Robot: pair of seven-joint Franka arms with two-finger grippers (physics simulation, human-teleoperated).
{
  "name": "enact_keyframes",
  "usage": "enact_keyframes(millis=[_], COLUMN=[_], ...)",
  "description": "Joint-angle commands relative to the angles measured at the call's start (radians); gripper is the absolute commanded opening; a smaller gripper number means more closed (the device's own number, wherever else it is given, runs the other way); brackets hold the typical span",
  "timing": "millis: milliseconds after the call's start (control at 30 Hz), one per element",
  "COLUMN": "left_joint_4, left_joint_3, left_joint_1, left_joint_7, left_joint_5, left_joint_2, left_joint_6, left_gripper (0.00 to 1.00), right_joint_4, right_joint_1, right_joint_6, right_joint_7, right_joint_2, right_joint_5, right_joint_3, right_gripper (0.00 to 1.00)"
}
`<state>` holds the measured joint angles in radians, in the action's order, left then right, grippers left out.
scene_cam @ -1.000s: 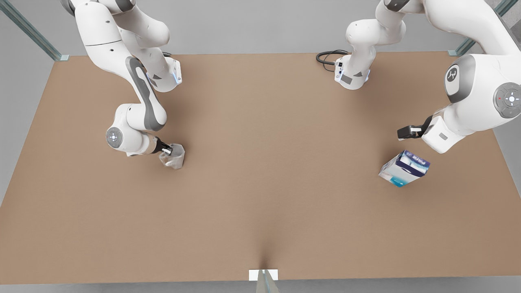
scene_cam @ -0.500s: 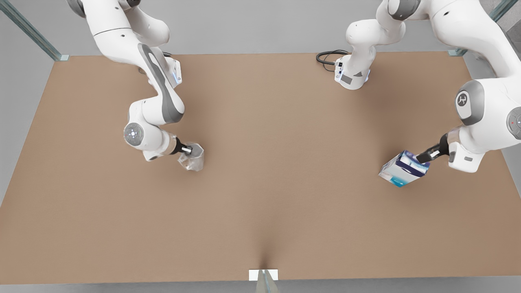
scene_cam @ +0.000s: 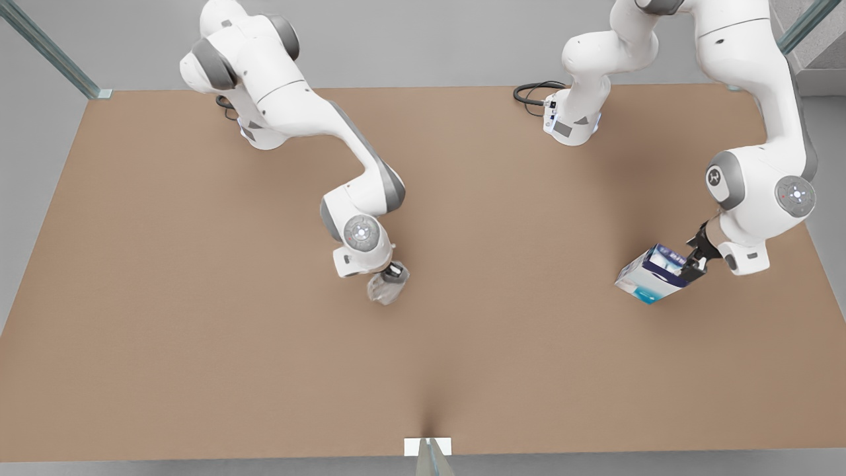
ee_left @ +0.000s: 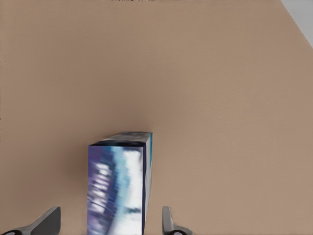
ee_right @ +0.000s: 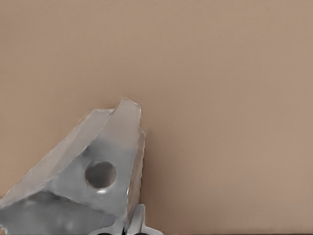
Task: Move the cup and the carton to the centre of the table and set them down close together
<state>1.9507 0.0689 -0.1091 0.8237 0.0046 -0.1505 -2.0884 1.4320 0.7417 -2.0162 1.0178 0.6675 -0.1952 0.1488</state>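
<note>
While the right gripper (scene_cam: 395, 272) grips the one cup (scene_cam: 387, 289) near the table (scene_cam: 198, 370) centre — where both things must end up — the left gripper (scene_cam: 694, 261) straddles the one carton (scene_cam: 654, 274) at the front view's right. Its fingers (ee_left: 167, 221) stand apart, not yet closed — evidently poised to grasp.

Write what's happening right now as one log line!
right end effector: shut on cup, near table centre | left end effector: open around carton | carton not lifted
</note>
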Motion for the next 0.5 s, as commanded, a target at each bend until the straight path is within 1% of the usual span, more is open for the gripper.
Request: enact_keyframes(millis=[0,100,167,233,267,300,333,400,467], left_joint_4=[0.001,0.013,0.013,0.013,0.020,0.063,0.067,0.073,0.076], left_joint_3=[0.000,0.000,0.002,0.009,0.009,0.009,0.009,0.009,0.009], left_joint_1=[0.005,0.005,0.003,0.003,0.005,0.005,0.005,0.005,0.005], left_joint_7=[0.000,0.000,0.000,0.000,0.000,0.000,0.000,0.000,0.000], left_joint_5=[-0.023,-0.029,-0.029,-0.029,-0.029,-0.029,-0.029,-0.029,-0.029], left_joint_2=[-0.001,-0.009,-0.018,-0.026,-0.026,-0.015,-0.017,-0.026,-0.031], left_joint_6=[-0.002,-0.029,-0.030,-0.030,-0.032,-0.065,-0.067,-0.084,-0.087], left_gripper=[1.00,1.00,1.00,1.00,1.00,1.00,1.00,1.00,1.00], right_joint_4=[-0.012,-0.065,-0.100,-0.281,-0.378,-0.430,-0.476,-0.511,-0.535], right_joint_1=[0.001,0.048,0.082,0.097,0.102,0.110,0.116,0.117,0.123], right_joint_6=[0.002,0.011,0.094,0.194,0.266,0.295,0.350,0.415,0.438], right_joint_7=[0.005,0.058,0.064,0.099,0.097,0.099,0.101,0.097,0.077], right_joint_2=[0.007,0.052,0.075,0.170,0.218,0.251,0.290,0.336,0.369], right_joint_5=[0.002,0.002,0.014,0.049,0.048,0.048,0.048,0.049,0.048], right_joint_3=[0.000,0.000,0.000,0.002,0.035,0.037,0.041,0.040,0.037], right_gripper=[0.21,0.21,0.21,0.21,0.21,0.21,0.21,0.21,0.21])
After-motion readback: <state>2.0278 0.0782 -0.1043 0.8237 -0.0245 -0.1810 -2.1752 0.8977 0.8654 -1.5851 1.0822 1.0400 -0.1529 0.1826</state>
